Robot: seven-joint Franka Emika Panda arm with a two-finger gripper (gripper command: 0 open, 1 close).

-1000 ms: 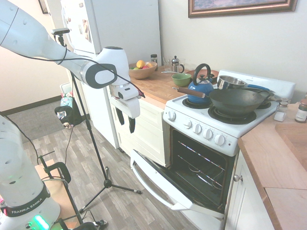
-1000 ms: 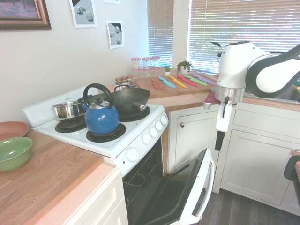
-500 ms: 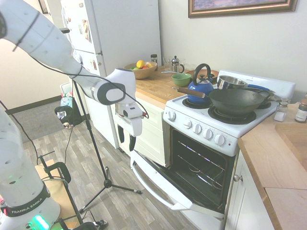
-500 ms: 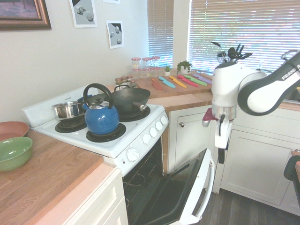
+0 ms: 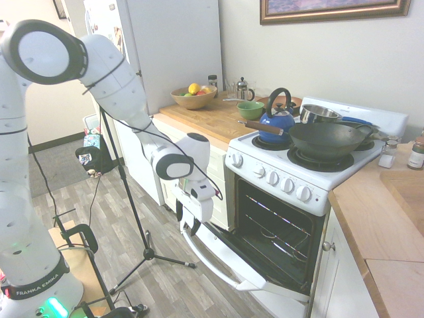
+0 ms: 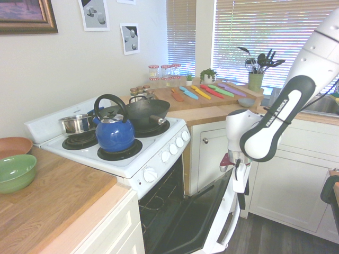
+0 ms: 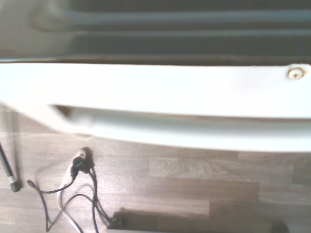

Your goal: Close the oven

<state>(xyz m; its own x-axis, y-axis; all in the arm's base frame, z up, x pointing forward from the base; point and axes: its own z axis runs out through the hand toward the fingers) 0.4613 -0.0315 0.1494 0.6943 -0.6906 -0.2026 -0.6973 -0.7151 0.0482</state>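
The oven point(image 5: 291, 199) stands between wooden counter runs, its door point(image 5: 228, 255) dropped about flat, the handle point(image 5: 212, 262) a long bar along the free front edge. In the first exterior view the gripper point(image 5: 187, 224) hangs at that bar's left end, with the door stretching away toward 4 o'clock and the hinge beyond. How far its fingers are open I cannot tell for sure. The wrist view shows handle over wood-plank floor point(image 7: 194, 184); closing probably means lifting from below.
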